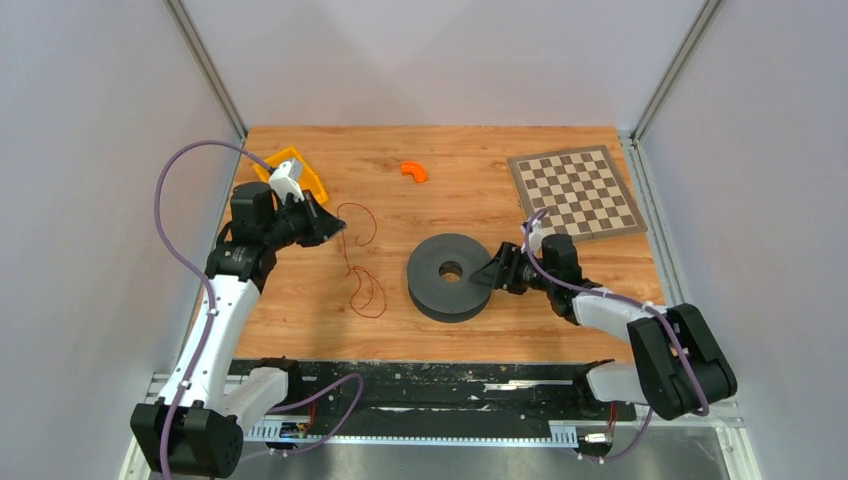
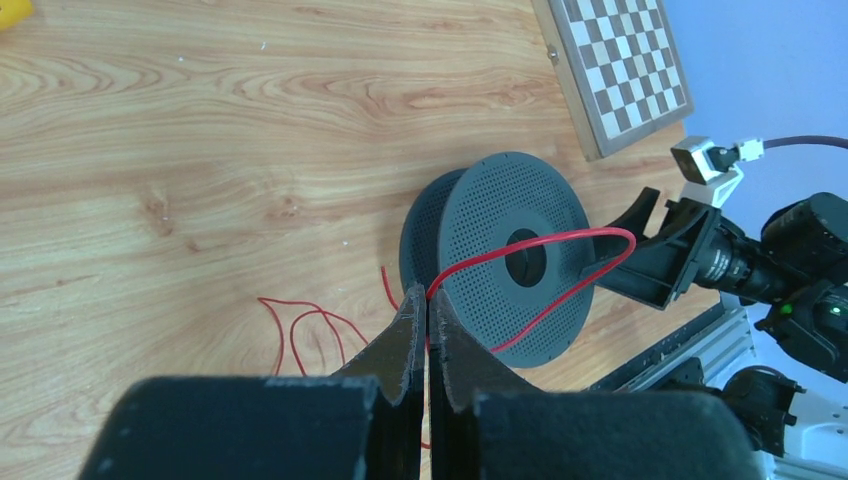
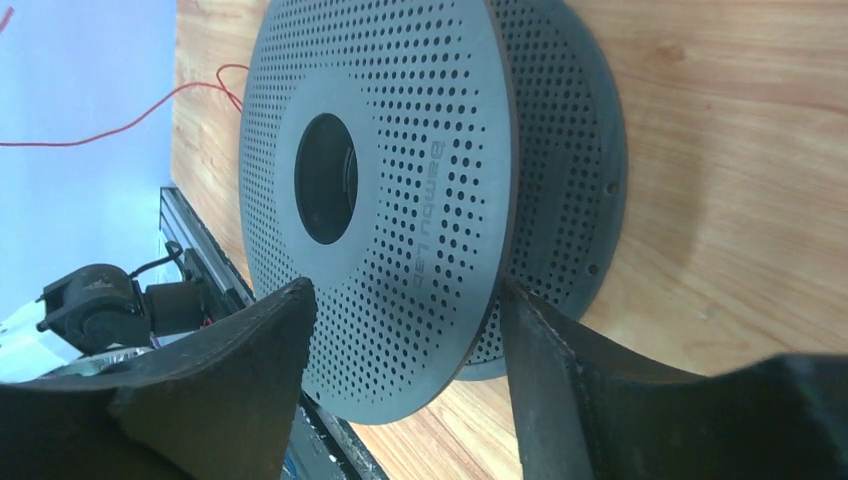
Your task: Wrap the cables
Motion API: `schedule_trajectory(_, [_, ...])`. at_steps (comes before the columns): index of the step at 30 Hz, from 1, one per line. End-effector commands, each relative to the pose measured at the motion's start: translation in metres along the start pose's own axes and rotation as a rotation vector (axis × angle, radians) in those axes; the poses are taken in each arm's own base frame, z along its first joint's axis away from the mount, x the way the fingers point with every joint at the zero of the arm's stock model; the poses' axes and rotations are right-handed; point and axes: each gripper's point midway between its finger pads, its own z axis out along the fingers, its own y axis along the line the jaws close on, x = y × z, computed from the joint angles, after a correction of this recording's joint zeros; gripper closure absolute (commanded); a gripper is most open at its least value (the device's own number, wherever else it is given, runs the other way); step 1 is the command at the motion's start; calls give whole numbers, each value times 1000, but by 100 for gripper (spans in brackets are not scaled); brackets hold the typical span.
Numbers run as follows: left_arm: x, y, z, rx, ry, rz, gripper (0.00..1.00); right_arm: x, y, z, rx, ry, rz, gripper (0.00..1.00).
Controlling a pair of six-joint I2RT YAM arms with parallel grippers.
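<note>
The left gripper point(image 2: 427, 300) is clamped tight on the red wire point(image 2: 605, 231), its two black fingers pressed together with the strand pinched between them. It hangs above the left half of the wooden worktop point(image 1: 450, 150). From the pinch the wire arches up in one open loop; the left wrist view sees that loop in front of the spool. The rest trails down to loose loops lying on the worktop, left of the spool.

The dark grey perforated spool point(image 1: 435, 292) lies flat near the middle of the worktop, towards its near edge. The right gripper point(image 3: 405, 290) stands at the spool's right rim with jaws wide, one finger over the top flange, the other past its edge. I cannot tell whether either pad touches it.

An orange bin point(image 1: 300, 165) sits by the far left corner, a chessboard point(image 1: 575, 190) by the far right corner, and a small orange curved piece point(image 1: 414, 171) lies between them.
</note>
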Motion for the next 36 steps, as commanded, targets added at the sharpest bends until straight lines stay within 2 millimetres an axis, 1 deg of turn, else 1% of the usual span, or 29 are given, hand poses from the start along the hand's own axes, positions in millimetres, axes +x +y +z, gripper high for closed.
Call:
schedule_trajectory(1, [-12, -5, -6, 9, -41, 46, 100, -26, 31, 11, -104, -62, -56, 41])
schedule_trajectory(3, [-12, -4, -6, 4, -40, 43, 100, -32, 34, 10, -100, -77, -60, 57])
schedule_trajectory(6, [-12, -3, -6, -1, -42, 43, 100, -49, 38, 2, -35, -128, -55, 81])
schedule_trajectory(8, [-13, -2, -6, -4, -45, 41, 100, -62, 48, -7, 27, -157, -57, 95])
schedule_trajectory(9, [-13, -2, -7, -6, -47, 40, 100, -67, 52, -10, 67, -168, -55, 100])
schedule_trajectory(11, [-14, -2, -7, -2, -50, 39, 100, -71, 65, -18, 147, -185, -64, 100])
schedule_trajectory(13, [-15, -2, -8, -1, -53, 39, 100, -72, 72, -23, 255, -204, -89, 100])
schedule_trajectory(14, [-15, -2, -9, -1, -56, 38, 100, -69, 70, -25, 327, -202, -102, 100])
schedule_trajectory(17, [-15, -3, -10, 1, -59, 36, 100, -67, 83, -24, 443, -230, -128, 100])
schedule_trajectory(19, [-15, -3, -10, 3, -61, 37, 100, -62, 90, -16, 487, -228, -142, 100])
schedule_trajectory(20, [-15, -3, -10, 4, -60, 36, 100, -56, 89, -9, 523, -212, -141, 100])
schedule_trajectory(21, [-15, -3, -10, 5, -60, 37, 100, -53, 85, -5, 581, -201, -131, 100])
schedule_trajectory(22, [-15, -4, -10, 5, -60, 37, 100, -48, 80, -2, 655, -187, -125, 100])
schedule_trajectory(23, [-15, -4, -10, 6, -61, 36, 100, -48, 75, -2, 746, -194, -130, 100])
schedule_trajectory(25, [-15, -3, -10, 5, -59, 34, 100, -47, 73, -1, 899, -223, -165, 100])
schedule_trajectory(26, [-15, -3, -10, 4, -59, 33, 100, -50, 83, 5, 929, -237, -172, 100])
schedule_trajectory(27, [-15, -3, -10, 5, -58, 32, 100, -44, 85, 12, 959, -216, -190, 100])
schedule_trajectory(29, [-14, -2, -9, 5, -56, 32, 100, -33, 90, 27, 990, -178, -212, 100])
schedule_trajectory(32, [-15, -3, -10, 1, -61, 34, 100, -19, 97, 50, 989, -141, -239, 100])
schedule_trajectory(34, [-15, -2, -11, -5, -65, 34, 100, -13, 99, 59, 988, -128, -248, 100])
schedule_trajectory(36, [-16, -1, -11, -8, -67, 35, 100, -14, 99, 62, 992, -132, -245, 100])
